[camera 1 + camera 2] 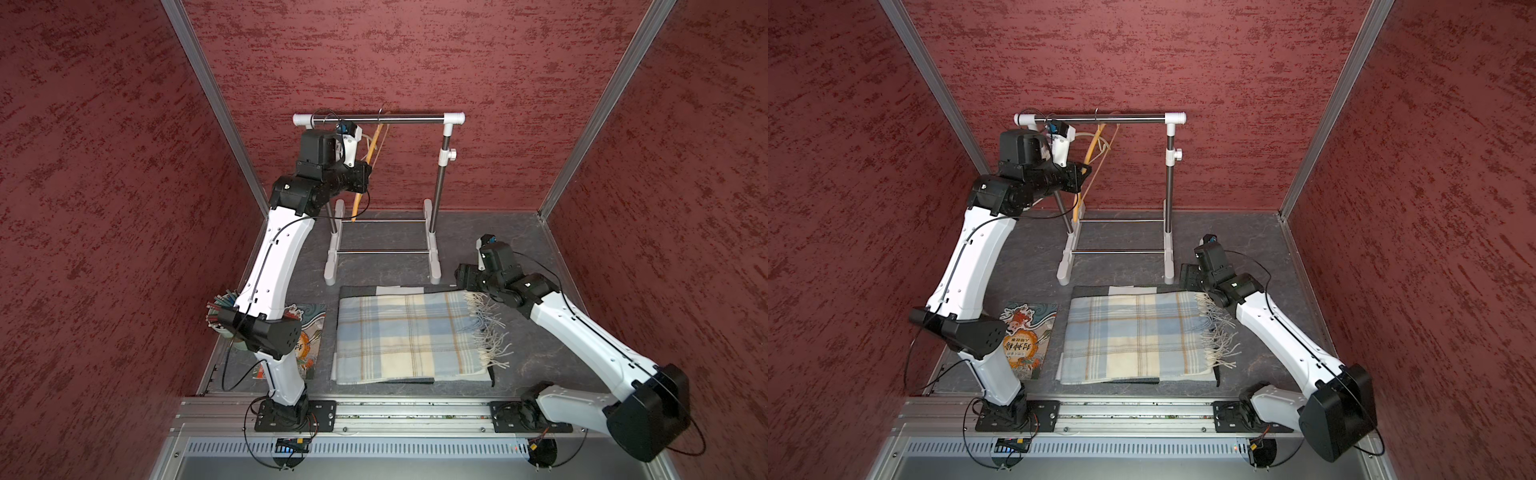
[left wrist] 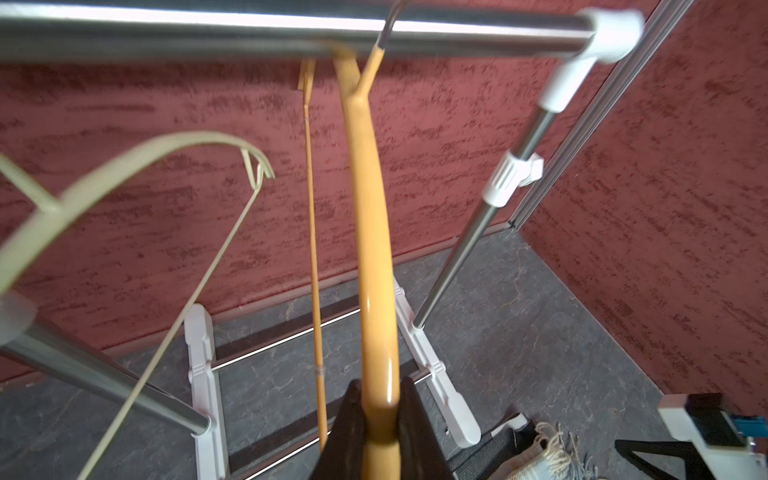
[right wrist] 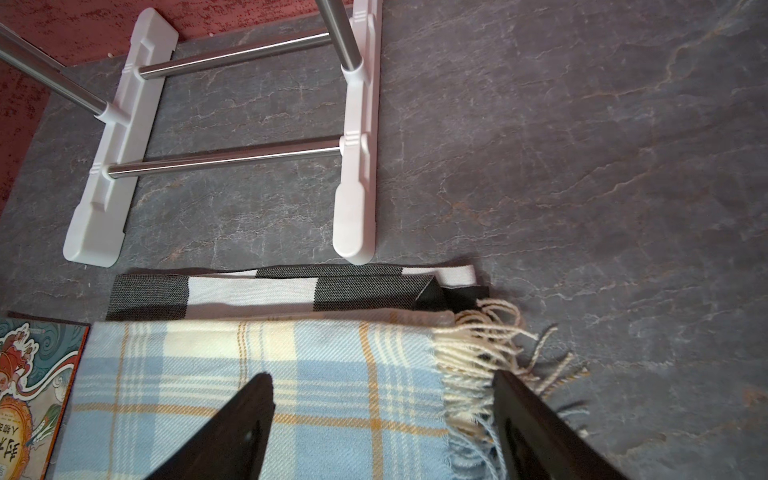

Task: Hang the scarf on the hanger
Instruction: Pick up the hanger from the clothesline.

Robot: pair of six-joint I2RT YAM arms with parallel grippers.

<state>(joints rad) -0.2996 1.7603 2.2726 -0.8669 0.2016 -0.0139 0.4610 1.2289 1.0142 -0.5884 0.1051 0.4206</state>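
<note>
Soft, even light fills both top views; the red walls (image 1: 415,62) look flat, and shadows on the worktop (image 1: 382,270) are faint. In the left wrist view the steel bar (image 2: 249,25) glares white and is smeared. The pale hanger (image 2: 104,174) blurs, and the orange hanger (image 2: 370,249) carries a small highlight. The right wrist view is crisp on the scarf (image 3: 208,374).

A metal clothes rack (image 1: 378,119) is set at the back of a grey marbled tabletop (image 3: 582,166). A pale cream hanger (image 2: 124,166) is seen below its top rail. A black-and-white checked cloth (image 3: 249,286) is laid folded just before the rack's feet. An illustrated book (image 1: 1025,340) is laid flat nearby, and a cup of coloured sticks (image 1: 219,308) is partly hidden beside it.
</note>
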